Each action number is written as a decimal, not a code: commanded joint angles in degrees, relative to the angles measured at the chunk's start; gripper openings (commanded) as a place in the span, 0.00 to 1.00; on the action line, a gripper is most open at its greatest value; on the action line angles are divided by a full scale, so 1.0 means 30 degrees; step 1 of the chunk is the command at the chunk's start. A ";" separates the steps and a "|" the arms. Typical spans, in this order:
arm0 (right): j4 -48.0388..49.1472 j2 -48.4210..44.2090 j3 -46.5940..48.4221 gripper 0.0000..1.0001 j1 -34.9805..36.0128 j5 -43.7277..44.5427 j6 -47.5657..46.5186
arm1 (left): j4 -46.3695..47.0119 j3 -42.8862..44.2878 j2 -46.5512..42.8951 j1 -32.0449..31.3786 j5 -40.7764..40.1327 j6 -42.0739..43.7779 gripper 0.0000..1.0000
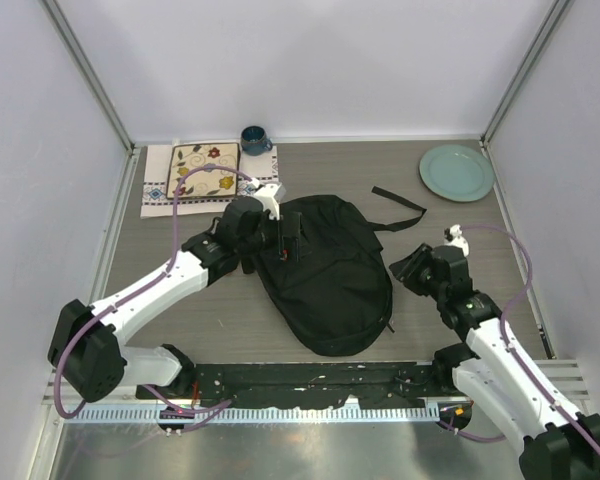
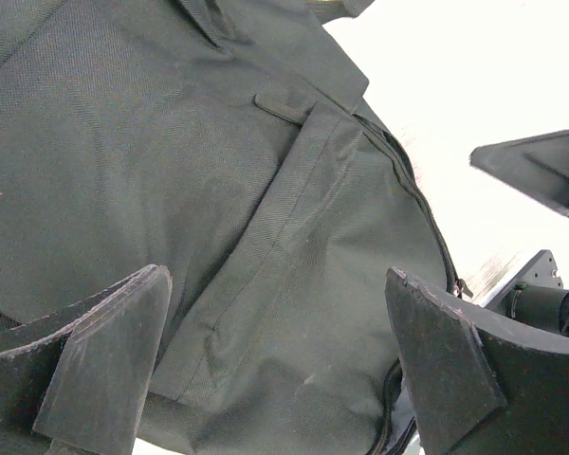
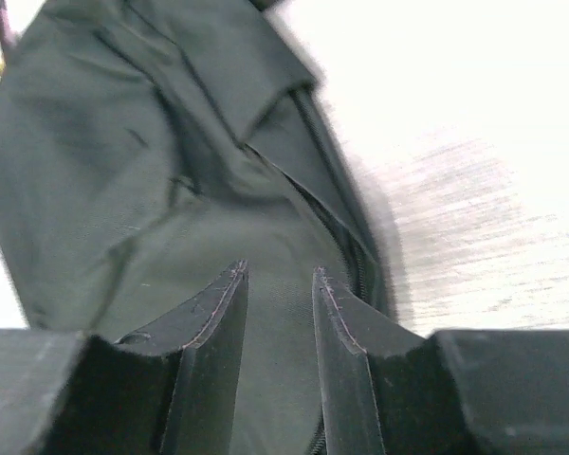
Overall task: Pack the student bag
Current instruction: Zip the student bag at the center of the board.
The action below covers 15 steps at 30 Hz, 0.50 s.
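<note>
Bag lies flat in the middle of the tabletop. Left tool hovers over its upper left part, jaws spread wide, holding nothing. Right tool sits beside its right edge, jaws narrowly parted, empty.

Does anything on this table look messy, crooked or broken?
Nothing is spilled or broken. The student bag lies slumped flat, and one loose strap trails off its far right side toward the green plate. That is the only untidy bit.
</note>
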 commanded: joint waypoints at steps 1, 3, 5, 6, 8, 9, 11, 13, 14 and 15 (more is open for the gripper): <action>-0.1046 0.0446 0.2724 0.40 0.0019 0.0368 -0.0756 | -0.0090 -0.0055 -0.0737 0.0112 -0.0304 0.0142 1.00; -0.0842 0.1530 0.3167 0.39 0.0019 -0.0857 -0.1047 | -0.0207 0.0004 -0.0679 0.0112 -0.0274 0.0142 1.00; -0.1219 0.2204 0.3374 0.39 0.0106 -0.0954 -0.1107 | -0.0324 0.0063 -0.0737 0.0083 -0.0245 0.0142 0.99; -0.1222 0.2266 0.3317 0.39 0.0135 -0.1041 -0.1166 | -0.0354 0.0063 -0.0708 0.0083 -0.0216 0.0142 1.00; -0.1309 0.2179 0.3200 0.39 0.0311 -0.1449 -0.1341 | -0.0442 0.0121 -0.0795 0.0112 0.0105 0.0142 0.99; -0.1542 0.2207 0.3257 0.39 0.0399 -0.1597 -0.1400 | -0.0500 0.0121 -0.0854 0.0083 0.0252 0.0055 0.99; -0.3086 0.2295 0.3607 0.39 0.0836 -0.1862 -0.1722 | -0.0471 0.0092 -0.0912 -0.0091 0.0925 -0.0238 0.99; -0.4234 0.2121 0.3989 0.40 0.1422 -0.1251 -0.1549 | -0.0616 0.0034 -0.0971 -0.0646 0.0928 -0.0444 1.00; -0.4820 0.1917 0.3932 0.40 0.1686 -0.1247 -0.1489 | -0.0705 0.0004 -0.1030 -0.1694 0.0202 -0.0415 1.00; -0.5000 0.1683 0.3699 0.40 0.2182 -0.1218 -0.1344 | -0.0735 -0.0054 -0.1088 -0.2284 -0.0269 -0.0357 1.00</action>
